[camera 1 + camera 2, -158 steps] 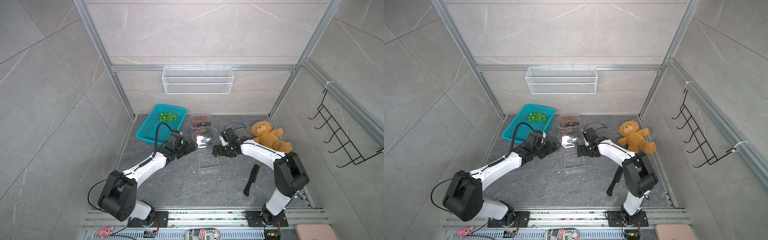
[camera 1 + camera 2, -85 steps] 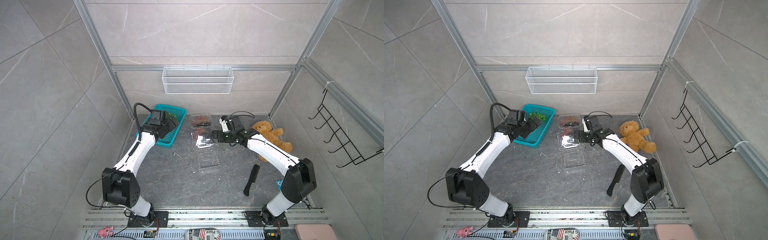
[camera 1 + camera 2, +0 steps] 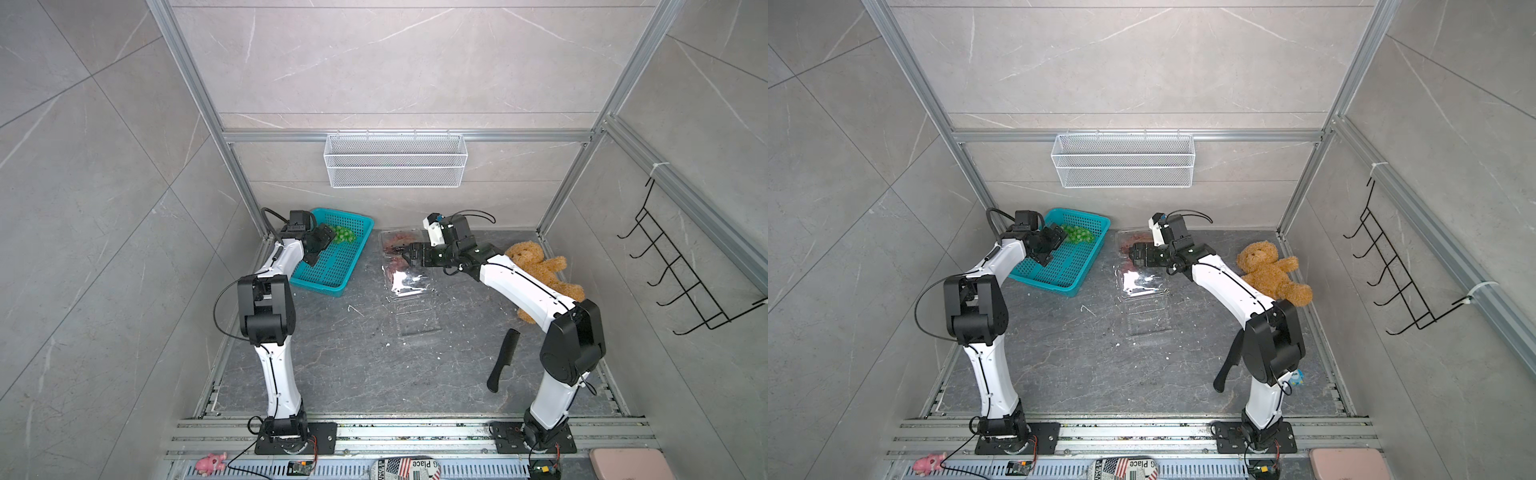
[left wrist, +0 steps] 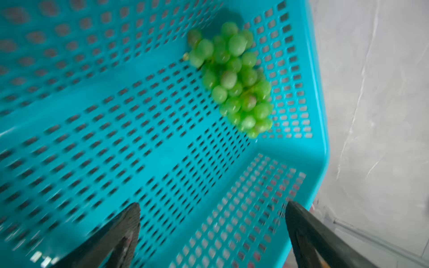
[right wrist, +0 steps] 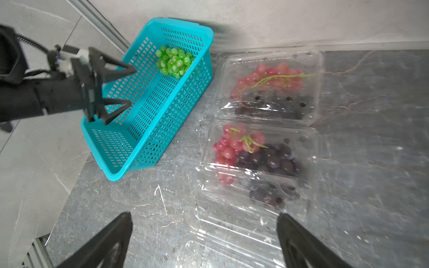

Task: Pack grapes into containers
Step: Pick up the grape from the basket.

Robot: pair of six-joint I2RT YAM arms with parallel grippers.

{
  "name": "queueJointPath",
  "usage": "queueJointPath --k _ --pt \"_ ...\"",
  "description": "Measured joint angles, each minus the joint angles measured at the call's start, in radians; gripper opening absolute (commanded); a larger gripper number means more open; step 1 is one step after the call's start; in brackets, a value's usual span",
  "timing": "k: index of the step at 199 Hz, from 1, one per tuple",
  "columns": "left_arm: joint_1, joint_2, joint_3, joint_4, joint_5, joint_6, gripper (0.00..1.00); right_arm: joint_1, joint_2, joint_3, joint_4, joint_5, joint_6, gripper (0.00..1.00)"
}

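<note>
A green bunch of grapes lies in the far corner of the teal basket, also seen in both top views. My left gripper hovers open and empty over the basket's middle, short of the bunch. Three clear containers stand in a row. The far container and the middle container each hold red and dark grapes. The near container is empty. My right gripper hangs open and empty above the middle container's open lid.
A brown teddy bear lies beside my right arm. A black comb lies on the floor near that arm's base. A white wire basket hangs on the back wall, and a black hook rack on the right wall.
My left arm swung away from the containers to the teal basket and now reaches over it. My right gripper rose and moved farther in toward the back wall. Both stayed open.
</note>
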Motion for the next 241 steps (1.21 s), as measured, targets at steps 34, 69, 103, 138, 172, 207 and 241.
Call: queueJointPath --k 34,69,103,138,172,207,241 --pt "0.0 0.136 0.131 0.053 0.019 -0.06 0.95 0.01 0.058 0.046 0.018 -0.014 -0.011 1.0" --pt "0.0 0.267 0.251 0.08 0.02 -0.108 0.9 0.01 0.08 0.05 0.035 -0.024 -0.011 0.99" --pt "0.0 0.353 0.315 0.102 0.02 -0.151 0.84 0.01 0.087 0.05 0.048 -0.033 -0.011 0.99" --pt "0.0 0.405 0.367 0.146 0.02 -0.187 0.75 0.01 0.087 0.049 0.063 -0.034 -0.011 1.0" --pt "0.0 0.42 0.376 0.184 0.019 -0.219 0.58 0.01 0.087 0.043 0.069 -0.034 -0.011 0.99" --pt "-0.002 0.43 0.379 0.212 0.02 -0.234 0.41 0.01 0.087 0.032 0.072 -0.034 -0.011 0.99" --pt "-0.006 0.431 0.365 0.238 0.02 -0.234 0.31 0.01 0.087 0.016 0.076 -0.033 -0.011 0.99"
